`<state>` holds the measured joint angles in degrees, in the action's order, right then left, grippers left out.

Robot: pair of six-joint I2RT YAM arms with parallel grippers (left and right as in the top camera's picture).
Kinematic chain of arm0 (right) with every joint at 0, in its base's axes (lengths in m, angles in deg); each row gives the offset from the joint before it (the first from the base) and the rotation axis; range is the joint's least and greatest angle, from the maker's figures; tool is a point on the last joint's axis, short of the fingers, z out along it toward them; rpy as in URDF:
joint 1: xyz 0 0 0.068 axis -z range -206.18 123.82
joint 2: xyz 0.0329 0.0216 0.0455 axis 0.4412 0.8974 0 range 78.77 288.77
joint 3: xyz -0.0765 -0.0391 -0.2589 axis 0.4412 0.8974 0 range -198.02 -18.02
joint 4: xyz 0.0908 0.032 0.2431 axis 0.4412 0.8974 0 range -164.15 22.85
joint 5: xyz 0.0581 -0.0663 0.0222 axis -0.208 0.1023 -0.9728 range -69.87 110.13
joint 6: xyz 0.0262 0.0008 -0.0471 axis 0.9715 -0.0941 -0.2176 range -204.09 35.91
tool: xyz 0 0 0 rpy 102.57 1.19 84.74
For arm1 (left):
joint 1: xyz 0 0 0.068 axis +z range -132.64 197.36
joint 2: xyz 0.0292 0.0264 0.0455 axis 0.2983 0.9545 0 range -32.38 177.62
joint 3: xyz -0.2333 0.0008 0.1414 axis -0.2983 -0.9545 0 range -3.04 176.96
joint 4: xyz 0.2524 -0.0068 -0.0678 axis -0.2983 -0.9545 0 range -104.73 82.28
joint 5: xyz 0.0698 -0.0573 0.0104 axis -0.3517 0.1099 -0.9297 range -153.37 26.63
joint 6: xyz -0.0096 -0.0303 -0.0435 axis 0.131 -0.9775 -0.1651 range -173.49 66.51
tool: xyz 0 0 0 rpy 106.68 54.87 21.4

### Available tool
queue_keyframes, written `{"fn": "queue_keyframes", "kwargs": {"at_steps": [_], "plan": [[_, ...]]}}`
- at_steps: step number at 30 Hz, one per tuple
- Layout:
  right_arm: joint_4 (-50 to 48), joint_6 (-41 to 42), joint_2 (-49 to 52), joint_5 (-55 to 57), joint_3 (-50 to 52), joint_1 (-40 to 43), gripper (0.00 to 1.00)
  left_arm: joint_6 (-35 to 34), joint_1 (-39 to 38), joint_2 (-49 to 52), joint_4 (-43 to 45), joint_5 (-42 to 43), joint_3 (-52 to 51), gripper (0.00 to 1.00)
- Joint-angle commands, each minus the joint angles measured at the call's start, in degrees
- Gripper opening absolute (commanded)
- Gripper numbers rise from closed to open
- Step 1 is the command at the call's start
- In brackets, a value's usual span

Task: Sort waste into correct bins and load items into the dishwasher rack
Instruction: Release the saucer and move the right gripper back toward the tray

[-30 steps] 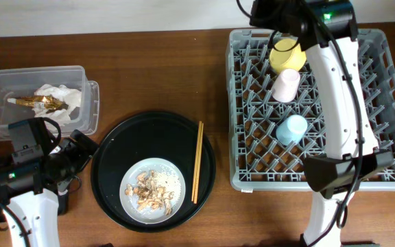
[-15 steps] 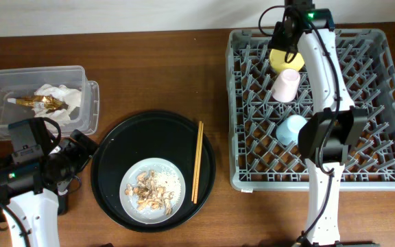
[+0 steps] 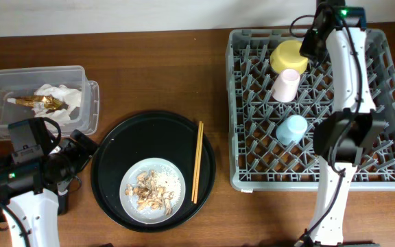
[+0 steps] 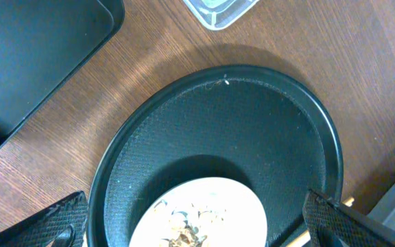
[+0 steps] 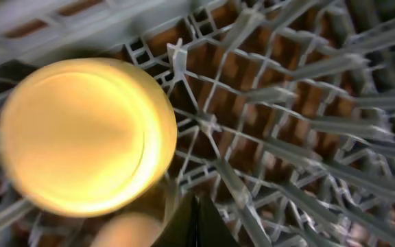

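Three dishes overhead, yellow bowl (image 3: 288,56), pink cup (image 3: 286,84), blue cup (image 3: 291,129), sit in rack (image 3: 382,103), right pincer (image 3: 309,45) beside bowl; left wrist: left pincer (image 4: 208,221) spread above plate (image 4: 211,195); right wrist: pincer pressed together, bowl at left.

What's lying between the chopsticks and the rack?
Nothing visible. The chopsticks lie at the right edge of the round tray. Only a bare strip of table separates that tray from the left wall of the rack.
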<state>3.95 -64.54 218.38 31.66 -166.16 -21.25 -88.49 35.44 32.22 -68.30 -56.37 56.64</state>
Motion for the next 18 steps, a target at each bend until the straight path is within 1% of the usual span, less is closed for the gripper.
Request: {"fn": "queue_keyframes", "kwargs": {"at_steps": [1, 2, 4, 5, 6, 7, 8, 10, 12, 15, 17, 18], "plan": [[4.28, 0.85, -14.40, -2.58, -3.23, -0.57, 0.05, -0.35, 0.20, -0.22, -0.09, -0.24, 0.57, 0.99], [8.09, 0.83, -21.03, -6.40, -3.23, -0.57, 0.15, -0.35, 0.20, -0.24, -0.09, -0.22, 0.57, 0.99], [15.78, 0.83, -31.45, -8.22, -3.23, -0.57, 1.00, -0.35, 0.20, -0.22, -0.09, -0.22, 0.57, 0.99], [19.23, -0.76, -35.17, -11.23, -2.75, -0.59, 0.98, -0.35, 0.20, -0.22, -0.09, -0.22, 0.57, 0.99], [19.23, -2.71, -37.53, -20.24, -0.63, -0.94, 0.98, -0.37, 0.20, -0.22, -0.09, -0.24, 0.57, 0.99], [19.23, -2.86, -38.91, -28.02, 1.14, -1.51, 0.98, -0.35, 0.20, -0.24, -0.09, -0.22, 0.57, 0.99], [19.23, -2.82, -40.19, -34.62, 4.24, -3.93, 0.98, -0.37, 0.20, -0.22, -0.09, -0.22, 0.57, 0.99], [19.23, -2.62, -40.96, -35.26, 8.63, -10.14, 0.99, -0.37, 0.20, -0.22, -0.09, -0.22, 0.57, 0.99], [19.21, -2.60, -40.96, -34.77, 10.69, -15.76, 0.99, -0.37, 0.20, -0.24, -0.09, -0.24, 0.57, 0.99], [19.21, -0.39, -40.94, -26.27, 12.72, -22.69, 0.98, -0.35, 0.20, -0.24, -0.09, -0.22, 0.57, 0.99], [18.51, -0.44, -40.79, -25.79, 16.76, -26.71, 0.98, -0.35, 0.20, -0.22, -0.09, -0.22, 0.57, 0.99], [16.33, -0.39, -40.79, -25.86, 20.57, -28.15, 0.98, -0.37, 0.20, -0.22, -0.09, -0.22, 0.57, 0.99]]}}
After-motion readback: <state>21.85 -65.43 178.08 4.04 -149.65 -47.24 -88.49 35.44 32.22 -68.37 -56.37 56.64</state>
